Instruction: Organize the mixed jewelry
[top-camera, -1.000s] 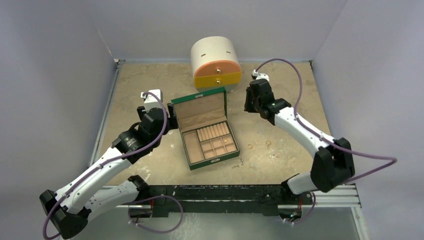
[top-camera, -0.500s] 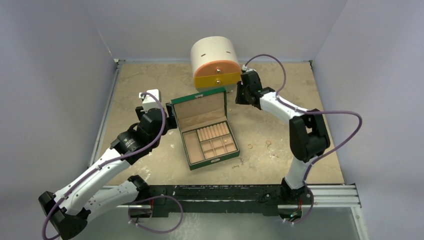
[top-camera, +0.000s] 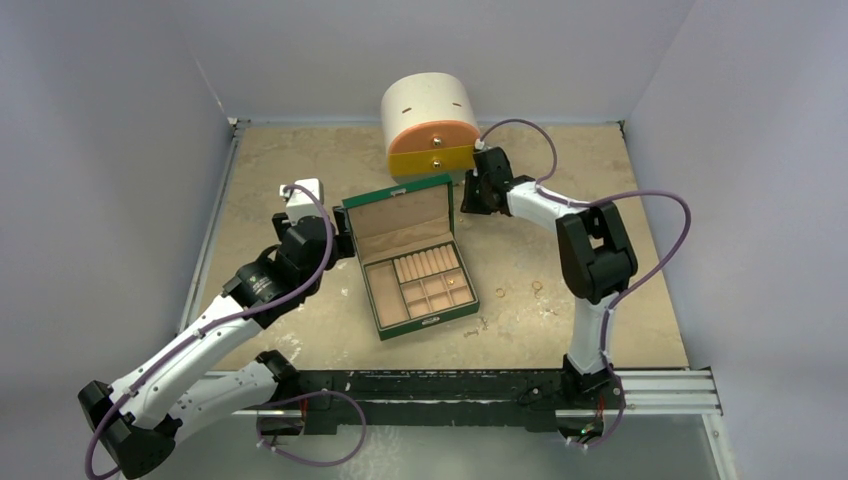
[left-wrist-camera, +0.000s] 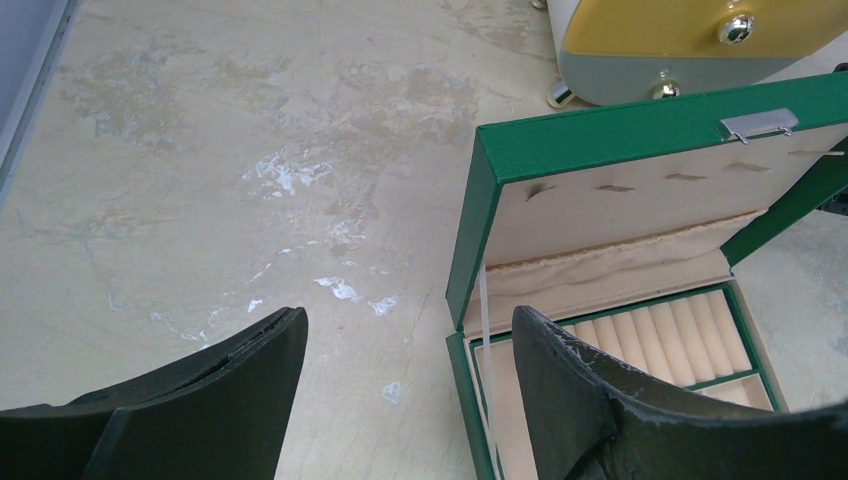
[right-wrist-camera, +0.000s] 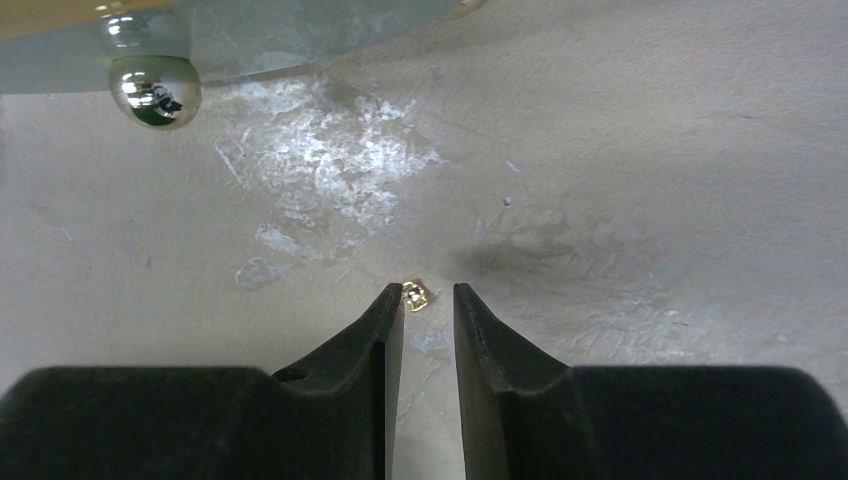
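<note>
Most of the sorting is judged undone: gold rings (top-camera: 537, 288) are seen loose on the desk (top-camera: 300, 160) right of the open green box (top-camera: 428, 320), a tiny gold bit (right-wrist-camera: 415, 297) is found just ahead of the narrowly parted, empty right claw (right-wrist-camera: 428, 300), and the left claw (left-wrist-camera: 405, 330) is held wide, empty.

Left gripper (left-wrist-camera: 408, 320) spread wide; right gripper (right-wrist-camera: 428, 295) jaws narrowly apart, elbow raised

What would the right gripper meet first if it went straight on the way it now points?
Most likely the tiny gold piece on the table: it lies just ahead of the right gripper, in line with the narrow gap between its fingers. Depth is unclear; the fingers might pass over it.
</note>
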